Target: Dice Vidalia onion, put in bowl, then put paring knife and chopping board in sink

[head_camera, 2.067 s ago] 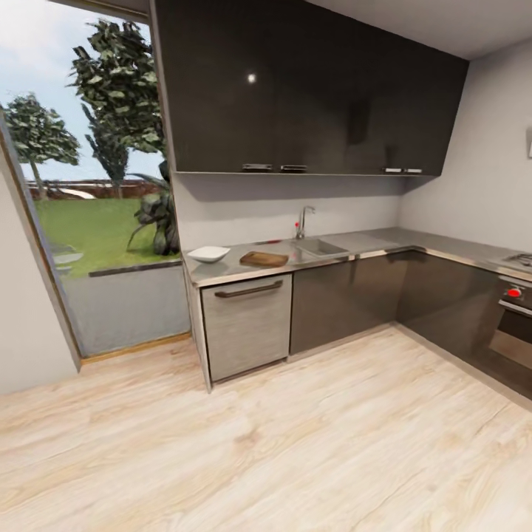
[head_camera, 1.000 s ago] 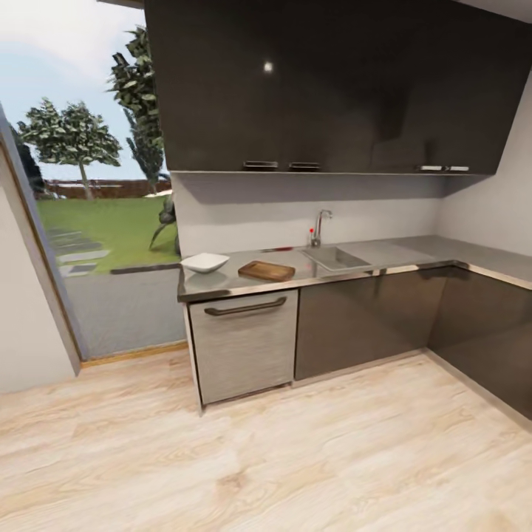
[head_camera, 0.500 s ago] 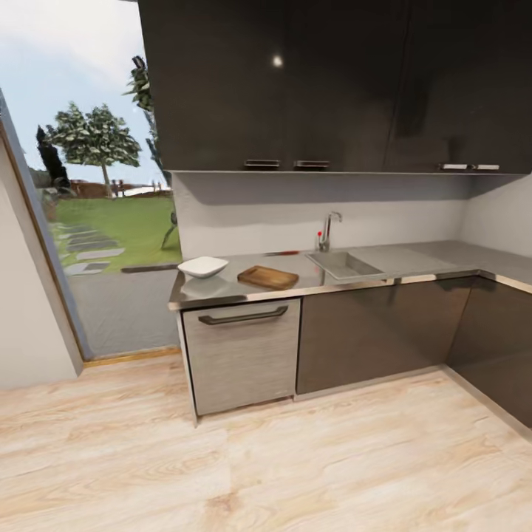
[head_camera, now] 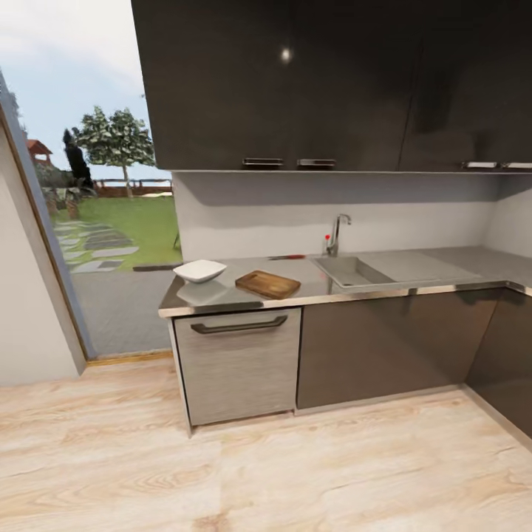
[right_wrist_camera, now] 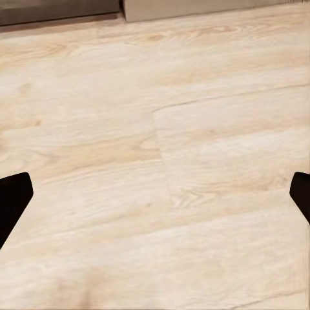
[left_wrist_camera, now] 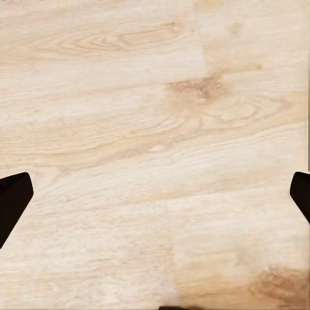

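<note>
Two pincers (left_wrist_camera: 155, 200) (right_wrist_camera: 155, 200) spread over floor, chopping board (head_camera: 268, 284) on countertop (head_camera: 414, 270)

You see glossy black upper cabinets (head_camera: 295, 81), a smooth, slightly reflective grey countertop (head_camera: 295, 292), a dark wooden chopping board (head_camera: 267, 284), a glossy white bowl (head_camera: 199, 270), and pale matt wood-grain floor (left_wrist_camera: 155, 129) beneath your left gripper (left_wrist_camera: 155, 200).
</note>
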Available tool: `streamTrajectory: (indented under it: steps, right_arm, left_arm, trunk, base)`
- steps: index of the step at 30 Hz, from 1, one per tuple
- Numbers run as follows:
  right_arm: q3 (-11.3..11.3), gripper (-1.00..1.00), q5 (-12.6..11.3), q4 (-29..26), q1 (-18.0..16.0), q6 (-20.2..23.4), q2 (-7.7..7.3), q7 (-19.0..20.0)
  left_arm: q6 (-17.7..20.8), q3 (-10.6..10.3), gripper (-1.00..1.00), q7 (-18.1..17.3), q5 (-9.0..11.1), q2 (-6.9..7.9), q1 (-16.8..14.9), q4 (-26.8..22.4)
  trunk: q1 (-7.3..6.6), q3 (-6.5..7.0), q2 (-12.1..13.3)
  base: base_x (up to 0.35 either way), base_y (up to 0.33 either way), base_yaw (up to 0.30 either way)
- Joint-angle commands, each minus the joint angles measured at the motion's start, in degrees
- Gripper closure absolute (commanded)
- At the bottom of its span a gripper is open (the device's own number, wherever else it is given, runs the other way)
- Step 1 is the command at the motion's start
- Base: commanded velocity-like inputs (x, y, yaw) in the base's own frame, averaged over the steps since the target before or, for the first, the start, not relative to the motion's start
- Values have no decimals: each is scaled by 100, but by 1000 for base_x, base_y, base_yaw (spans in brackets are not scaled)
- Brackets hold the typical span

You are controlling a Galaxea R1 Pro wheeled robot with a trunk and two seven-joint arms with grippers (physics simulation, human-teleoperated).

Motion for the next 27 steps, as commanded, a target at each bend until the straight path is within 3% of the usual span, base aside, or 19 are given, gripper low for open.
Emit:
streamTrajectory:
  steps: [1, 12, 27]
  right_arm:
    - [4, -100, 4, 5, -3, -17, 1, -20]
    - [4, -100, 6, 5, -3, -17, 1, -20]
    - [4, -100, 9, 5, -3, -17, 1, -20]
  left_arm:
    - [-9, 1, -100, 15, -4, 0, 1, -6]
    - [-9, 1, -100, 8, -3, 9, 1, -6]
    - [-9, -11, -100, 7, -3, -2, 1, -6]
  trunk:
    - [2, -5, -2]
    - [2, -5, -2]
    - [2, -5, -2]
  base:
    - [233, -246, 132]
    - [226, -239, 132]
    - [23, -32, 132]
